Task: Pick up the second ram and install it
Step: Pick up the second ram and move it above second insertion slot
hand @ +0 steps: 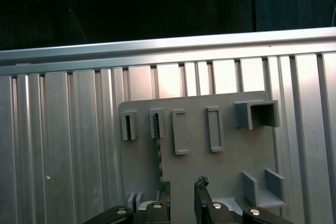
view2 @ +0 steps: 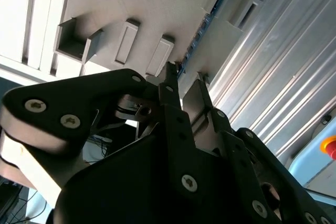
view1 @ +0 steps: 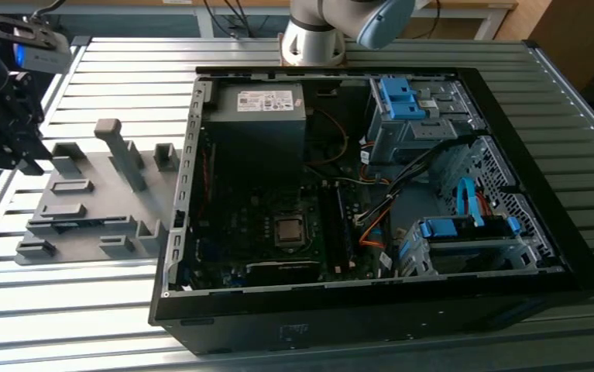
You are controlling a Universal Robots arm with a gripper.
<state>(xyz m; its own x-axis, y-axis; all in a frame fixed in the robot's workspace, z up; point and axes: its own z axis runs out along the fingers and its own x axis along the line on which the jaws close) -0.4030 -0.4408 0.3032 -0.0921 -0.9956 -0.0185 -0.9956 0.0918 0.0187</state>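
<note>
— What's in the holder (hand: 220,177)?
— The ram (hand: 157,153), on edge in a narrow slot. The holder lies near the tabletop (hand: 63,156) edge.
— And the end effector (hand: 182,190)?
— Over the holder, fingers slightly parted, gripping nothing. One fingertip (hand: 164,188) is just beside the ram's end.
— The case (view1: 379,310)?
— In the exterior view it is open, mid-tabletop, beside the holder. Inside are the board (view1: 276,225), power supply (view1: 260,105), blue drive cages (view1: 400,97) and cables (view1: 379,209). The second wrist view catches the ram's blue-green edge.
</note>
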